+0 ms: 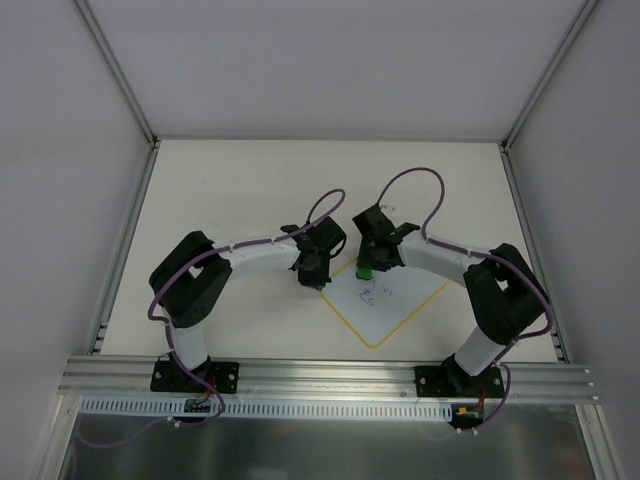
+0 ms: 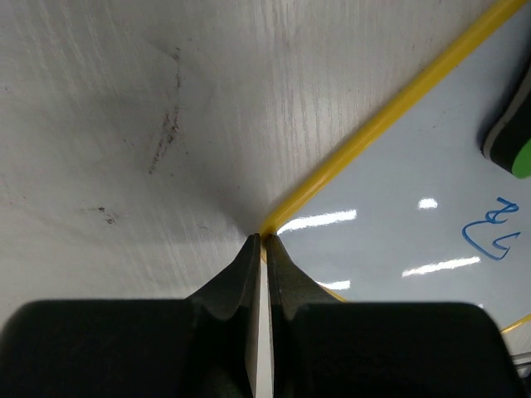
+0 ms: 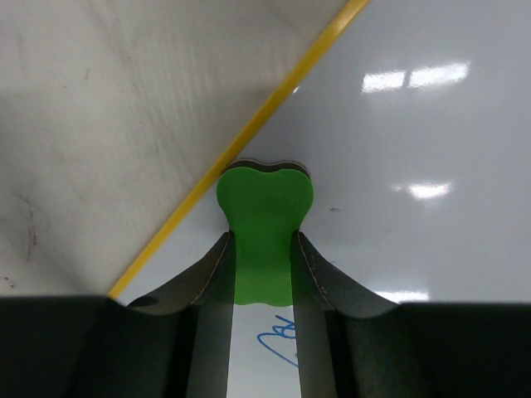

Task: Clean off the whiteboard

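Observation:
The whiteboard (image 1: 390, 305), white with a yellow rim, lies flat on the table, turned like a diamond. Blue handwritten marks (image 1: 368, 292) are on it. My right gripper (image 1: 366, 268) is shut on the green eraser (image 3: 264, 207), which rests on the whiteboard (image 3: 398, 124) near its yellow rim (image 3: 249, 124). A blue mark (image 3: 278, 342) shows just in front of the eraser. My left gripper (image 1: 312, 280) is shut, its tips (image 2: 264, 238) at the left corner of the whiteboard (image 2: 398, 191). The eraser (image 2: 516, 137) and blue marks (image 2: 489, 234) show at the right of the left wrist view.
The pale tabletop (image 1: 250, 190) has faint dark scuffs (image 2: 166, 124) left of the board. Metal frame rails (image 1: 125, 250) line the table's sides, and a rail (image 1: 330, 375) with both arm bases runs along the near edge.

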You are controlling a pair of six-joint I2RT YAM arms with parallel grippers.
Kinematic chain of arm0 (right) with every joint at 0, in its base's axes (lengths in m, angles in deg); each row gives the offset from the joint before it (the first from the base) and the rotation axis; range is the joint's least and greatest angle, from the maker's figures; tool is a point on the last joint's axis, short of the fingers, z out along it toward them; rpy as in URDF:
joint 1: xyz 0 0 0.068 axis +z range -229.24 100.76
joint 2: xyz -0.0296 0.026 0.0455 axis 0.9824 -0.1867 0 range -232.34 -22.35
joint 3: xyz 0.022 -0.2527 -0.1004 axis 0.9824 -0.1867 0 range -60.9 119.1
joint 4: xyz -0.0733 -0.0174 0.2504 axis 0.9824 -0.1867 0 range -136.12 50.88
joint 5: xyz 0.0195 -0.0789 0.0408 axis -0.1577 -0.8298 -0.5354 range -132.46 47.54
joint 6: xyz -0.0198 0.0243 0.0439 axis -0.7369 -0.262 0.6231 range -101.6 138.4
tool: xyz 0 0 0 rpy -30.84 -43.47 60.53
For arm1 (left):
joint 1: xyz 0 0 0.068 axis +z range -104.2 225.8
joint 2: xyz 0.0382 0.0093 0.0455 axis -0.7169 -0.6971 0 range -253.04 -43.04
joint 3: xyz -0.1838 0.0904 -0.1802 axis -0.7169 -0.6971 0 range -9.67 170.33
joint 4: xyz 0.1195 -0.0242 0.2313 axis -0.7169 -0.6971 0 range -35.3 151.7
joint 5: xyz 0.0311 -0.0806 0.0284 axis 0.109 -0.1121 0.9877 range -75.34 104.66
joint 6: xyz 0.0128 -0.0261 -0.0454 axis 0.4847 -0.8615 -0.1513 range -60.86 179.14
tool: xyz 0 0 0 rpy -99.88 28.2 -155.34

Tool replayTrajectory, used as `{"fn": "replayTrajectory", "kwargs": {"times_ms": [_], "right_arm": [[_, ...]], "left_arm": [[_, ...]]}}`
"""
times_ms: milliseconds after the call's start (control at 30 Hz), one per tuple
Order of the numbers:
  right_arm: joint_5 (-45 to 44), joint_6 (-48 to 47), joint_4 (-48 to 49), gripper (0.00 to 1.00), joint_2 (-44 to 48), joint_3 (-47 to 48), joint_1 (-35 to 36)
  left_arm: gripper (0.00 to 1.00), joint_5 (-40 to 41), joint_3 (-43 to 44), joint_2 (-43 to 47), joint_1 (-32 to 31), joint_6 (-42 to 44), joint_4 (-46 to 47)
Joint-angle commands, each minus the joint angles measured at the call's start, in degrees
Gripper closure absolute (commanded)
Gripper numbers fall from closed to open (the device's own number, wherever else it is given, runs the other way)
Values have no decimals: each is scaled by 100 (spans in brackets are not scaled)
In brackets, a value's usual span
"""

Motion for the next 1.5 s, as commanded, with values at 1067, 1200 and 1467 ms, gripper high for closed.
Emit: {"fn": "replayTrajectory", "kwargs": {"times_ms": [1067, 1200, 1467], "right_arm": [[-506, 1075, -1085, 100, 712, -814, 683], [-1033, 1329, -1691, 100, 1432, -1314, 376], [-1070, 1252, -1658, 100, 2717, -2107, -240]], "left_arm": [[100, 373, -47, -162, 324, 93, -303], [100, 373, -73, -127, 386, 102, -303], [100, 294, 49, -180, 412, 163, -295]]}}
